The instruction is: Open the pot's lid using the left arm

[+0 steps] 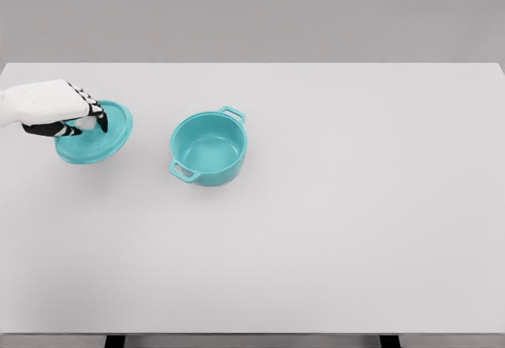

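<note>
A teal pot (209, 148) with two side handles stands uncovered on the white table (331, 206), left of the middle. Its round teal lid (106, 137) is off to the pot's left, tilted and low over the table surface; I cannot tell whether it touches. My left hand (85, 121) comes in from the left edge and has its fingers curled around the lid's knob, which is hidden under them. The right arm does not show.
The table's far edge runs along the top of the view, against a grey wall. Two dark table legs show at the bottom edge.
</note>
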Robot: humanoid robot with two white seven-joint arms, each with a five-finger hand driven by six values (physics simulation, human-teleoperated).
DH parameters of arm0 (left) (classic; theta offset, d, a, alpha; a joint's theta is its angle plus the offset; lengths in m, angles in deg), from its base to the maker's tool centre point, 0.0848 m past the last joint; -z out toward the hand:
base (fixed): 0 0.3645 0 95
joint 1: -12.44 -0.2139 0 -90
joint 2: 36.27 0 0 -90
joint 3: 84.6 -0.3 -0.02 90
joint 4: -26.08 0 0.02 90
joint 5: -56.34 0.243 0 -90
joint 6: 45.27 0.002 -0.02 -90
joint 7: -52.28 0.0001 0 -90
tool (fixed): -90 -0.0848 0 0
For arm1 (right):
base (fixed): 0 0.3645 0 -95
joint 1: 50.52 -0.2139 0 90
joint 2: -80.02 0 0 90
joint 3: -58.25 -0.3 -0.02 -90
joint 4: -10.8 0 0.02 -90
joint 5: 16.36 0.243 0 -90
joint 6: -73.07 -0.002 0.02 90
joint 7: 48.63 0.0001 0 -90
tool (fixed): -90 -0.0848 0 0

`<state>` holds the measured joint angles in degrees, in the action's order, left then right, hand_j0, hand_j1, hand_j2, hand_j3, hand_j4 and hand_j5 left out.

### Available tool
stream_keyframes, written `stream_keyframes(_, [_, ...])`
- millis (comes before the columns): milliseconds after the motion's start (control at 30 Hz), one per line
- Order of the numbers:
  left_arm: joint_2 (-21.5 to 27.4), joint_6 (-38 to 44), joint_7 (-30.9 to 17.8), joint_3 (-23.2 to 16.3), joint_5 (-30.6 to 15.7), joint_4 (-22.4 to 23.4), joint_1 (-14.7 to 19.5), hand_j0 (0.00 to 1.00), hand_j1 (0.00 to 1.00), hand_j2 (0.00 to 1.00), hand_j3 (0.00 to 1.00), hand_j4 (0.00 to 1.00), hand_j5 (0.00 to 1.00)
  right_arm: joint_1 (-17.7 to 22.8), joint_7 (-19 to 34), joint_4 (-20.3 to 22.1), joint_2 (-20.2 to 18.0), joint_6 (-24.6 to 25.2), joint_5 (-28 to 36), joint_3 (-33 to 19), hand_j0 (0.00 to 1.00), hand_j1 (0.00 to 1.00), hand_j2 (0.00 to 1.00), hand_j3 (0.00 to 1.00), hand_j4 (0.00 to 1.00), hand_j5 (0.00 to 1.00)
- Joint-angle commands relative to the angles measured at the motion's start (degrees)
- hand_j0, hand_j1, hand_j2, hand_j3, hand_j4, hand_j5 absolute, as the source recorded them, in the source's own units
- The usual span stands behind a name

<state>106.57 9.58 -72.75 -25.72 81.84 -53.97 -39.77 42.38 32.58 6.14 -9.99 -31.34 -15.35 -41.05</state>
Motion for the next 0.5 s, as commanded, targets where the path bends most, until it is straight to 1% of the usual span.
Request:
stream_keyframes(0, [-0.1, 0.2, 0.0, 0.0, -0.3, 0.5, 0.0, 0.57, 0.57, 0.57, 0.57, 0.57, 0.57, 0.0, 0.0, 0.0, 0.0, 0.0, 0.0, 0.0, 1.00, 1.00, 1.00, 1.00, 1.00, 1.00])
stream_keyframes(67, [0.0, 0.2, 0.0, 0.1, -0.2, 0.5, -0.6, 0.57, 0.57, 0.57, 0.57, 0.57, 0.57, 0.0, 0.0, 0.0, 0.0, 0.0, 0.0, 0.0, 1.00, 1.00, 1.00, 1.00, 1.00, 1.00])
stream_keyframes(233, [-0.1, 0.2, 0.0, 0.0, 0.2, 0.5, -0.9, 0.57, 0.57, 0.57, 0.57, 0.57, 0.57, 0.0, 0.0, 0.0, 0.0, 0.0, 0.0, 0.0, 1.00, 1.00, 1.00, 1.00, 1.00, 1.00])
stream_keyframes(367, [-0.2, 0.2, 0.0, -0.1, 0.3, 0.6, -2.1, 0.57, 0.57, 0.57, 0.57, 0.57, 0.57, 0.0, 0.0, 0.0, 0.0, 0.0, 0.0, 0.0, 1.00, 1.00, 1.00, 1.00, 1.00, 1.00])
stream_keyframes(400, [-0.3, 0.2, 0.0, 0.0, 0.3, 0.8, -2.9, 0.57, 0.57, 0.57, 0.57, 0.57, 0.57, 0.0, 0.0, 0.0, 0.0, 0.0, 0.0, 0.0, 1.00, 1.00, 1.00, 1.00, 1.00, 1.00])
stream_keyframes(467, [-0.5, 0.2, 0.0, 0.0, 0.3, 1.6, -3.3, 0.57, 0.57, 0.57, 0.57, 0.57, 0.57, 0.0, 0.0, 0.0, 0.0, 0.0, 0.0, 0.0, 1.00, 1.00, 1.00, 1.00, 1.00, 1.00])
